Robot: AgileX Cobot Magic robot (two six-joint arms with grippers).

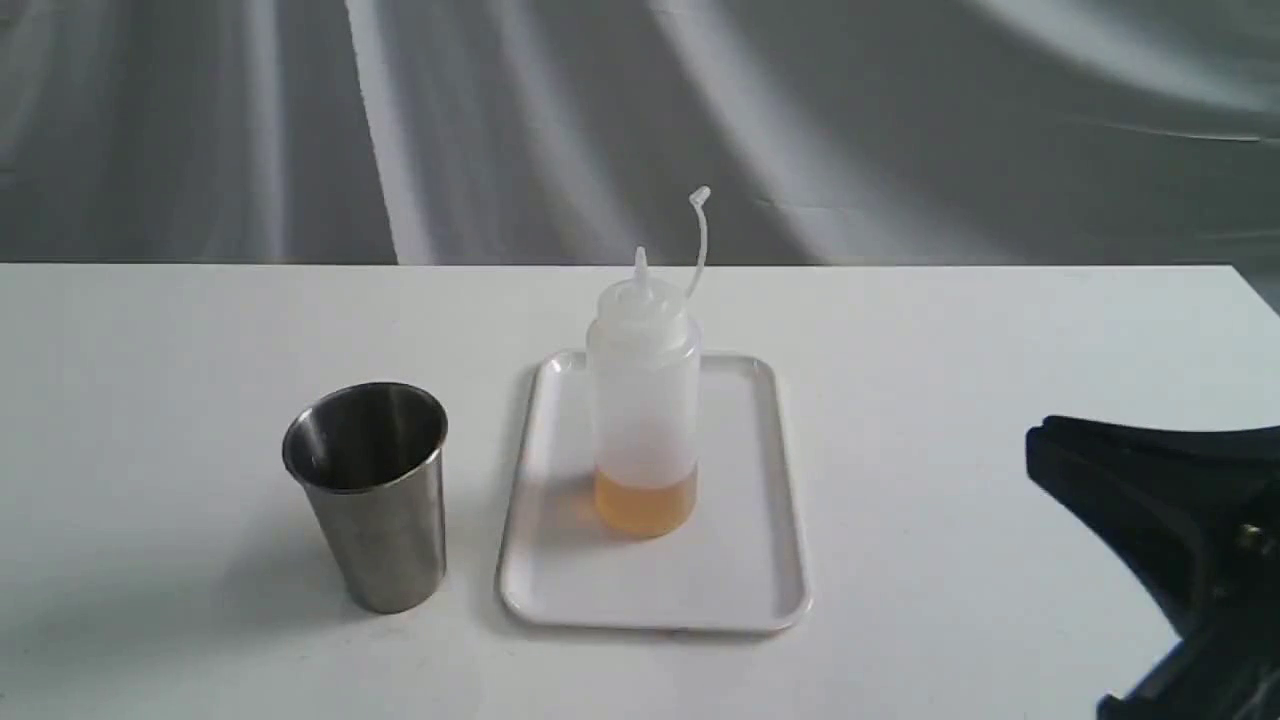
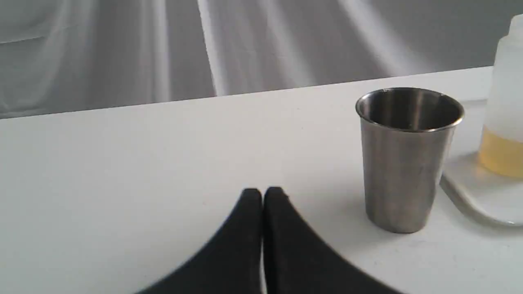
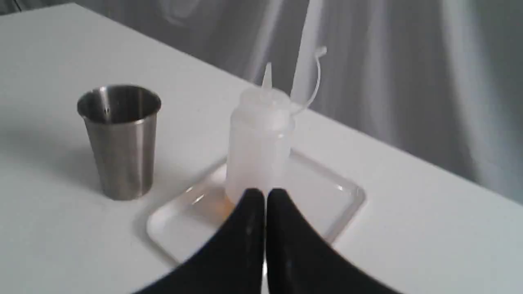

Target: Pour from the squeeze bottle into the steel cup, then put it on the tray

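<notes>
The left gripper (image 2: 262, 194) has its two black jaws pressed together with nothing between them, well above the white table (image 1: 150, 400). The steel cup (image 1: 370, 495) stands upright on the table ahead of those closed tips and off to the side that faces the tray, apart from them, its open mouth showing a dark, shiny inside. Whether any liquid lies in it cannot be told. The right gripper (image 3: 264, 195) is likewise closed and empty, jaw against jaw. Straight ahead of its tips stands the squeeze bottle (image 1: 645, 400), upright on the tray (image 1: 740, 560), with a shallow band of amber liquid at its base and its nozzle bare, the cap hanging on its thin strap above and behind. In the exterior view the right jaws sit near the table's edge, well apart from the tray and pointing towards it. The cup is beyond the bottle from these jaws, just beside the tray's long rim but not on it, and not touching the bottle.
</notes>
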